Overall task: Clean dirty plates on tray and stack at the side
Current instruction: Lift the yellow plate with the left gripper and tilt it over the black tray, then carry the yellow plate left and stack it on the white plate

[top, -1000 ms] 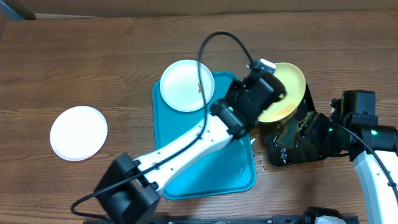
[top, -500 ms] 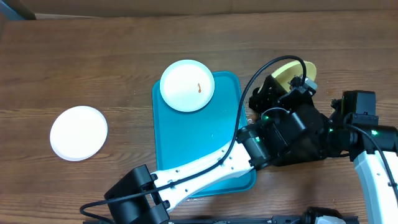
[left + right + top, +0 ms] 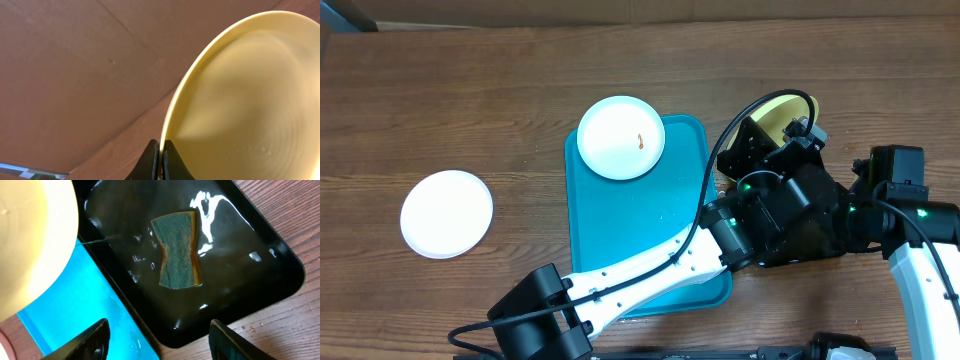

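Plates: a white plate (image 3: 446,213), seemingly clean, lies on the table (image 3: 470,90) well left of the left pincer (image 3: 160,150), probably starting the stack. The smeared plate (image 3: 621,137) sits on the tray (image 3: 650,250), still dirty. The left pincer is clamped tight on the yellow plate (image 3: 240,100) at its rim, tilting it up to drain liquid into the black tray. To its right, the right pincer (image 3: 157,327) stands wide and empty near the sponge (image 3: 176,250).

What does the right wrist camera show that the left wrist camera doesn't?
Only the right wrist: a green rectangular sponge lying in the wet black plastic tray, the edge of the turquoise plastic tray, and the open right gripper. Only the left wrist: the left gripper shut on the rim of the pale yellow round plastic plate. Both: that plate.
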Robot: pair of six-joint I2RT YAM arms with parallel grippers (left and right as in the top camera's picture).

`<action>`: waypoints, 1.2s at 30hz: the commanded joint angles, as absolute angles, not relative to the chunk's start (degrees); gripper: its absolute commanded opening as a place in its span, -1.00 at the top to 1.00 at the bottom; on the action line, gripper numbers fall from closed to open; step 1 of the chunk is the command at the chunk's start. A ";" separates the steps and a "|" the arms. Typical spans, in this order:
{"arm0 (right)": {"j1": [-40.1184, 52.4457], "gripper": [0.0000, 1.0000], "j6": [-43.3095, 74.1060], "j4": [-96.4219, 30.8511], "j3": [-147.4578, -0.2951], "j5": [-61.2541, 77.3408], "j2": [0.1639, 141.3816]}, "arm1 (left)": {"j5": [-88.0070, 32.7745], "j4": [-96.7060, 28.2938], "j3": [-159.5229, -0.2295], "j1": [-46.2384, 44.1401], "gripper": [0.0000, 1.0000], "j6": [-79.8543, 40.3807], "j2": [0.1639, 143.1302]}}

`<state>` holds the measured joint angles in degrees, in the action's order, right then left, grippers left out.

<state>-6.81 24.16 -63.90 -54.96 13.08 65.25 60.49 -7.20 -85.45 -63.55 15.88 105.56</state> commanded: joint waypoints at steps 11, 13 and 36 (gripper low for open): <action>-7.05 -0.30 23.81 -63.55 -55.88 12.91 64.95 | 66.50 -11.29 -86.59 -63.37 0.91 14.57 105.25; -7.05 -0.29 23.83 -63.57 -55.88 12.93 64.95 | 64.53 -13.02 -86.61 -63.42 0.92 11.27 105.08; -7.05 -0.29 23.99 -63.77 -55.88 12.93 64.95 | 33.82 -55.11 -86.65 -46.06 0.92 -33.63 88.49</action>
<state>-7.09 24.21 -64.05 -54.96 13.08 65.25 48.86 -50.57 -85.73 -54.68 -18.72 96.88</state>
